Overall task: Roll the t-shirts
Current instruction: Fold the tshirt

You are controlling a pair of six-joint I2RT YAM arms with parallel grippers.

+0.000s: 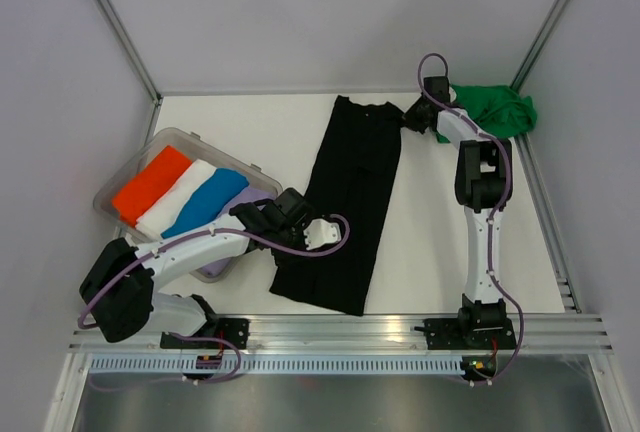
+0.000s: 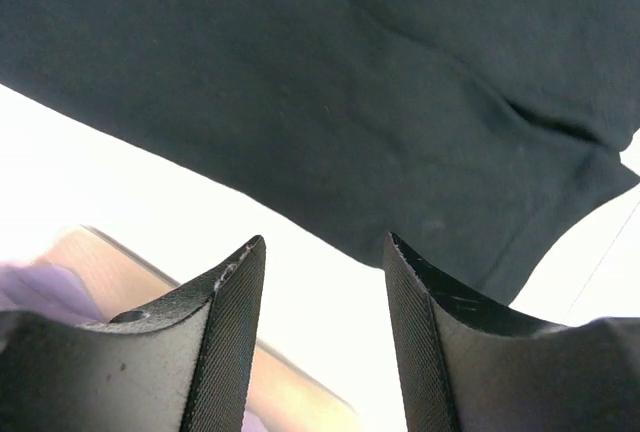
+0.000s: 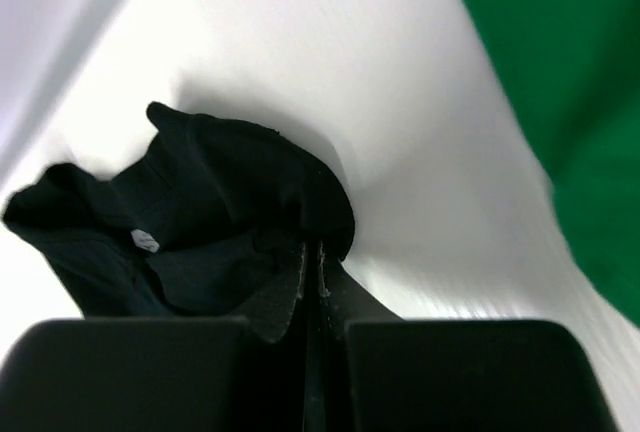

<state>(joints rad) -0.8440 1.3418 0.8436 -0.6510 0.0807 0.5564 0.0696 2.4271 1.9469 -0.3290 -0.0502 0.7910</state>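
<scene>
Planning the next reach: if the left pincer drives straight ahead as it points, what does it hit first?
Probably the black t-shirt, near its side edge; bare table lies just before it, and depth is unclear.

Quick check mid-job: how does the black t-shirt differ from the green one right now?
The black t-shirt lies flattened in a long strip mid-table; the green t-shirt is bunched in the far right corner. The right end effector pinches the black t-shirt's far edge; the green one is unheld. Both sit on the white table, neither rolled.
</scene>
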